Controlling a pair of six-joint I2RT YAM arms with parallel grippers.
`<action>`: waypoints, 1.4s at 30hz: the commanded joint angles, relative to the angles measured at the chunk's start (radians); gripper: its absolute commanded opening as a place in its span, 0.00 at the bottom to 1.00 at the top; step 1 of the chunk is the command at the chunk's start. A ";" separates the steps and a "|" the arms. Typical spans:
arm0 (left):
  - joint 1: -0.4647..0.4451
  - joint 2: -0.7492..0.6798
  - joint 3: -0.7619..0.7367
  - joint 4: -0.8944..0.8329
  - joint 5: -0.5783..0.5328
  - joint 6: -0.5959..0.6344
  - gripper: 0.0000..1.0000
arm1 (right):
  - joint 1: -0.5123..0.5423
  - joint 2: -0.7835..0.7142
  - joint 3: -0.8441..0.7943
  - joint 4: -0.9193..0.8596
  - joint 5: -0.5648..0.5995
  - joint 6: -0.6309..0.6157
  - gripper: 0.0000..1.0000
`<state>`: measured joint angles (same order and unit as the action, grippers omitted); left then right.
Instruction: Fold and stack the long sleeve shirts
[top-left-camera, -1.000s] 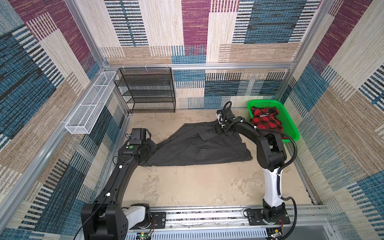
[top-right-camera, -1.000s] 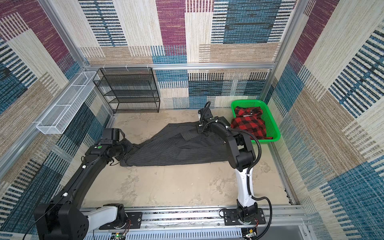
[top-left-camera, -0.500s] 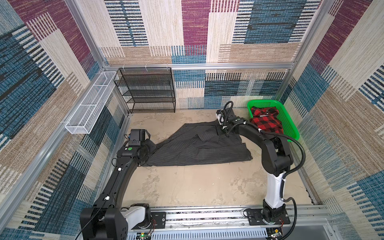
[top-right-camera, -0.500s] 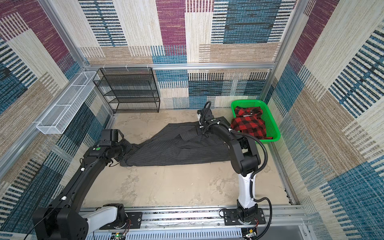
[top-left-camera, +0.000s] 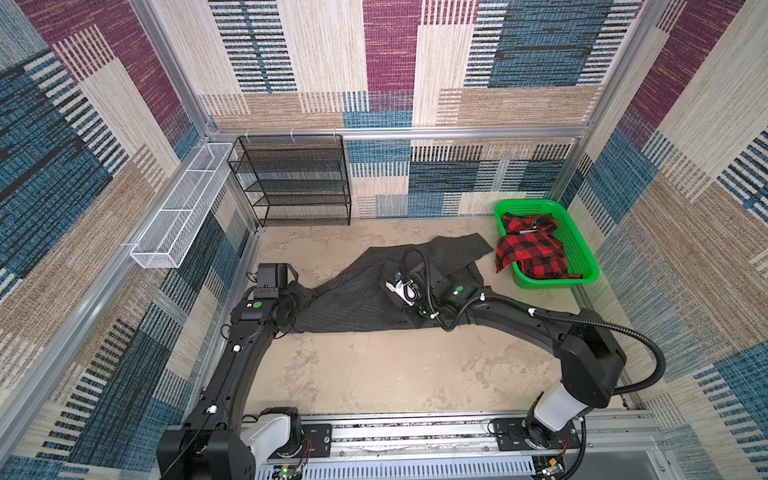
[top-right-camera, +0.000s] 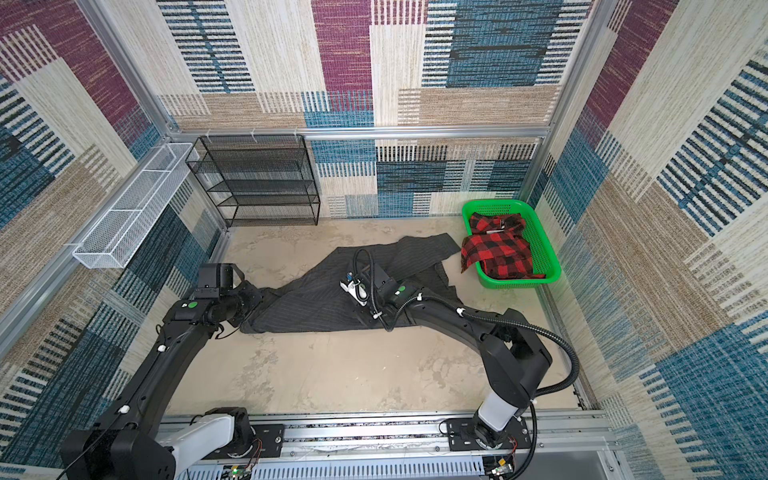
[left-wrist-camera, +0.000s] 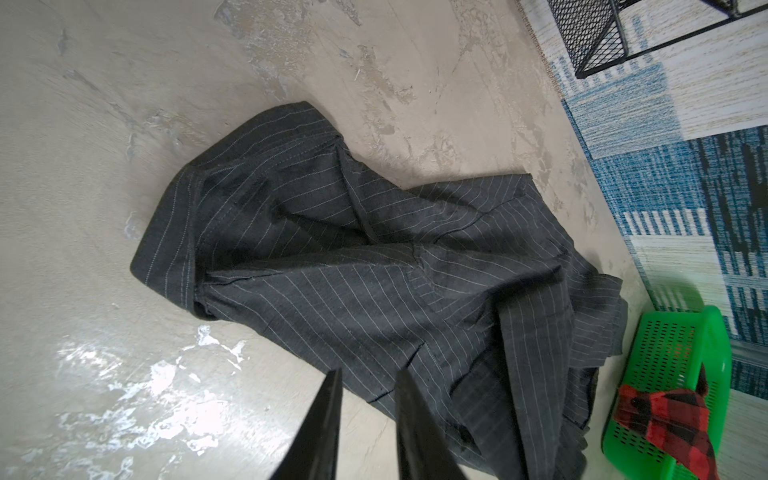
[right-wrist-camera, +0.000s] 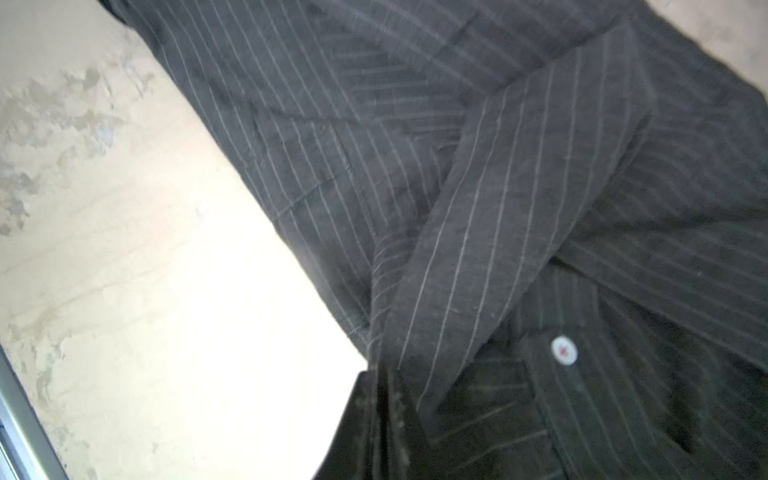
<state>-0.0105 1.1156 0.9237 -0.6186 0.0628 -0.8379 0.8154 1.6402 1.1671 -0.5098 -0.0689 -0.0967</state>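
A dark grey pinstriped long sleeve shirt (top-left-camera: 353, 291) (top-right-camera: 307, 295) lies spread across the middle of the table. My right gripper (top-left-camera: 405, 303) (top-right-camera: 359, 291) is low over its middle. In the right wrist view a striped band of that shirt (right-wrist-camera: 519, 187) runs up into the jaws, which are shut on it (right-wrist-camera: 384, 399). My left gripper (top-left-camera: 291, 307) (top-right-camera: 249, 297) sits at the shirt's left end. Its fingers (left-wrist-camera: 328, 415) stand slightly apart and open (left-wrist-camera: 369, 376) over the shirt's edge (left-wrist-camera: 374, 257), with nothing between them. The red-and-black check shirt (top-left-camera: 532, 249) (top-right-camera: 498, 249) (left-wrist-camera: 665, 419) lies crumpled in the basket.
The green mesh basket (top-left-camera: 577, 245) (top-right-camera: 544, 249) (left-wrist-camera: 673, 345) stands at the back right. A black mesh shelf (top-left-camera: 295, 183) stands against the back wall. A white wire tray (top-left-camera: 178, 212) hangs on the left wall. Bare tabletop (top-left-camera: 395, 365) lies between the shirt and the front rail.
My right gripper has moved from the shirt's back edge forward and left to its middle, and its elbow has swung out to the right. The left arm has barely moved.
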 joint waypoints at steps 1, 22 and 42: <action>0.004 0.001 -0.005 -0.005 0.018 0.020 0.27 | 0.013 -0.013 -0.043 -0.048 -0.013 0.081 0.32; 0.003 0.117 0.011 0.057 0.104 0.040 0.26 | -0.270 -0.001 -0.062 -0.014 -0.005 0.588 0.40; 0.002 0.101 -0.005 0.040 0.081 0.032 0.25 | -0.337 0.158 -0.114 0.228 -0.129 0.613 0.43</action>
<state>-0.0078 1.2255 0.9211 -0.5728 0.1596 -0.8295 0.4805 1.7893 1.0420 -0.3359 -0.1719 0.5068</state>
